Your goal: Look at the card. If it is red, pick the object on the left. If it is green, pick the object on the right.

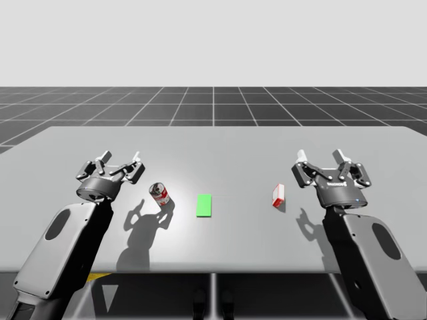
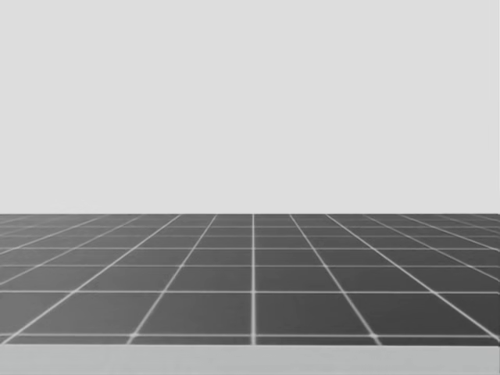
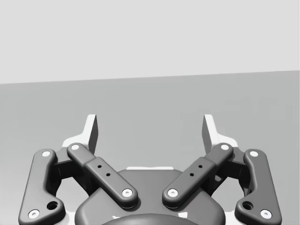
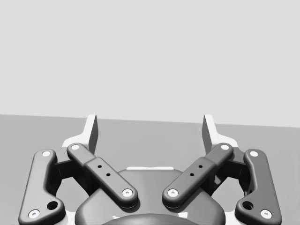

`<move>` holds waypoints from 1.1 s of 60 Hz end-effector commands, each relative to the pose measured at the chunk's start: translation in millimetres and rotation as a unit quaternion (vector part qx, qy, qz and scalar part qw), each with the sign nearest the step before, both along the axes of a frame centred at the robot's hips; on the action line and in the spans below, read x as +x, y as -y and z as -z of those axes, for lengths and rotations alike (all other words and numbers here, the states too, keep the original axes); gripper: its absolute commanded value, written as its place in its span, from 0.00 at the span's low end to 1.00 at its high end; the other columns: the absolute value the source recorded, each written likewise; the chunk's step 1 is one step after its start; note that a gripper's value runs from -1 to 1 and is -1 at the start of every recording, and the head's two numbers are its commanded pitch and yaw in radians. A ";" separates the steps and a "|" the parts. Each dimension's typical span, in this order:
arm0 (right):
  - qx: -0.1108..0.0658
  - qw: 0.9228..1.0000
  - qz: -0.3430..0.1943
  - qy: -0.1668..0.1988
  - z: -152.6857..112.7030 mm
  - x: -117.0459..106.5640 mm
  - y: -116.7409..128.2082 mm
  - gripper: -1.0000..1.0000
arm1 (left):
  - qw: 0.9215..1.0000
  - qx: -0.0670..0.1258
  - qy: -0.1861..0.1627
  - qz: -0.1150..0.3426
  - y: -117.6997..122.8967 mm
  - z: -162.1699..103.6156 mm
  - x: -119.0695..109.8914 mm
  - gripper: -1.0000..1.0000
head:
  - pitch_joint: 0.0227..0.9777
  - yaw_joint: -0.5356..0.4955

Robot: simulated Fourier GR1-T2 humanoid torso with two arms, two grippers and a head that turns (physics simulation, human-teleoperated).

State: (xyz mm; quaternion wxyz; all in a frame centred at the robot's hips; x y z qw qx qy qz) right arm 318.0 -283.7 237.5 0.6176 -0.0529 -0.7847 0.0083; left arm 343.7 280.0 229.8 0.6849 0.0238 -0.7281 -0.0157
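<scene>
so, the green card (image 1: pixel 204 205) lies nearest me on the table (image 1: pixel 233 150), which means the small red and white box (image 1: pixel 278 195) to its right: upright, likely light and stiff, best pinched across its narrow faces. just beyond it my right gripper (image 1: pixel 320 157) hangs wide open, my left gripper (image 1: pixel 121 160) likewise wide.

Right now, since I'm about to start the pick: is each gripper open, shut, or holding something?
Left gripper: open, holding nothing.
Right gripper: open, holding nothing.

left arm (image 1: pixel 63 247): runs off the high view's bottom edge
right arm (image 1: pixel 373 253): same deal
table (image 2: pixel 250 361): just a sliver, cut by the head view's edge
red can (image 1: pixel 159 194): maybe tilted, too small to tell
</scene>
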 end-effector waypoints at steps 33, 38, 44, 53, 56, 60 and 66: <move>-0.006 1.000 0.021 0.009 2.2 3.1 0.8 0.00 | 1.000 0.003 0.002 0.000 0.6 0.4 -0.2 0.00 | 0.38 0.52; -0.008 1.000 0.022 0.010 2.5 3.8 1.5 0.00 | 1.000 0.006 0.002 0.000 0.4 0.8 0.0 0.00 | 0.46 0.53; -0.009 1.000 0.024 0.011 2.4 4.1 2.2 0.00 | 1.000 0.006 0.002 0.000 0.6 0.0 0.5 0.00 | 0.56 0.54; -0.010 1.000 0.023 0.012 1.8 4.2 2.8 0.00 | 1.000 0.008 0.003 0.001 1.1 -0.3 1.2 0.00 | 0.69 0.53; -0.010 1.000 0.022 0.012 1.5 4.2 3.0 0.00 | 1.000 0.008 0.004 0.002 1.4 -0.5 1.2 0.00 | 0.72 0.54; -0.010 1.000 0.022 0.012 1.2 4.0 3.6 0.00 | 1.000 0.009 0.003 0.003 1.6 -0.2 1.8 0.00 | 0.77 0.54; -0.011 1.000 0.023 0.012 0.8 3.7 4.0 0.00 | 1.000 0.010 0.003 0.004 2.1 0.3 2.1 0.00 | 0.83 0.56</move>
